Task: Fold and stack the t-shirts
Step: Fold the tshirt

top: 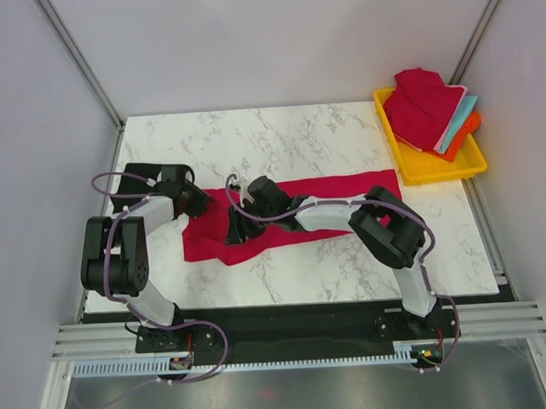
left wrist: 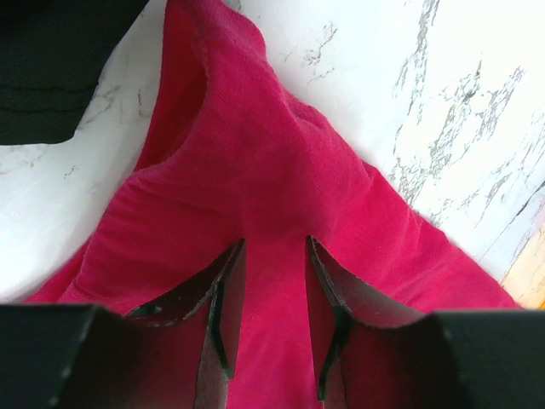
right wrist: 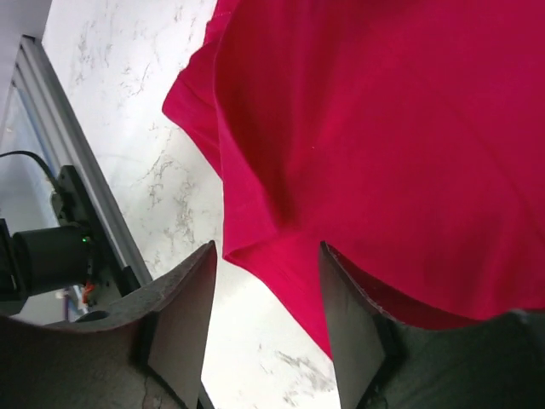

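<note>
Left hand [left wrist: 274,251] on edge of crimson t-shirt [left wrist: 255,153].

Lab cell: aluminium frame [top: 84,68], marble table [top: 297,139]

Overhead; wrist views close above t-shirt [left wrist: 281,170]

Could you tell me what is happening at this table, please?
A red t-shirt lies spread across the marble table, partway through folding. The left pincer is part open over it, and the right pincer stands open at its edge. Other shirts sit piled in the yellow tray.
</note>
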